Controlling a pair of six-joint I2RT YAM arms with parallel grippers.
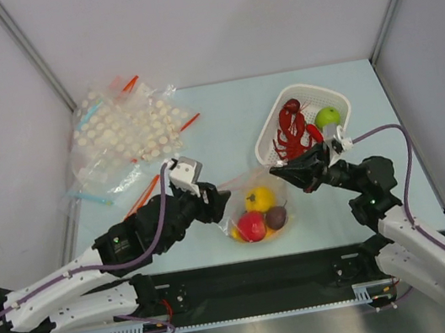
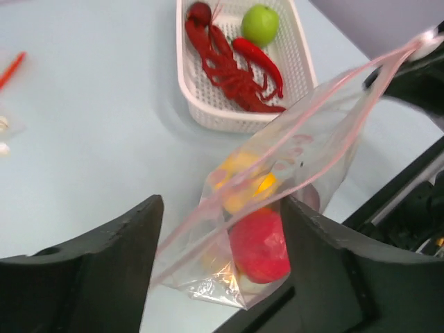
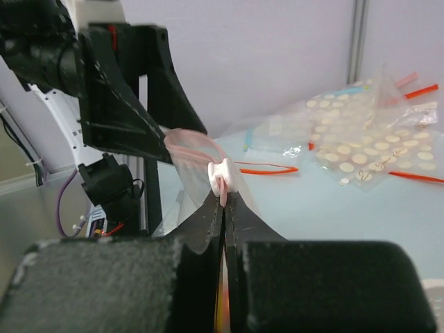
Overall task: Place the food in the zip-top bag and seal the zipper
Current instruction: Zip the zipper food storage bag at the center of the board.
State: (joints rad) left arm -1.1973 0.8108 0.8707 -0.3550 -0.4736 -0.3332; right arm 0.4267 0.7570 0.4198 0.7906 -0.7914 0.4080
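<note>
The zip-top bag (image 1: 255,210) hangs between both grippers just above the table, holding a yellow pepper (image 1: 260,199), a red apple (image 1: 251,226) and a dark purple fruit (image 1: 276,217). My right gripper (image 3: 225,198) is shut on the bag's corner just below the white slider (image 3: 223,173) of the zipper (image 2: 333,104). My left gripper (image 2: 220,208) is open, and the bag's open rim lies between its fingers. A red lobster (image 1: 292,131) and a green apple (image 1: 328,117) lie in the white basket (image 1: 309,85).
A heap of clear bags printed with white dots (image 1: 127,131) lies at the back left, with loose orange-red strips (image 1: 146,192) near my left arm. The basket stands just behind my right gripper (image 1: 282,172). A black rail (image 1: 250,277) runs along the table's near edge.
</note>
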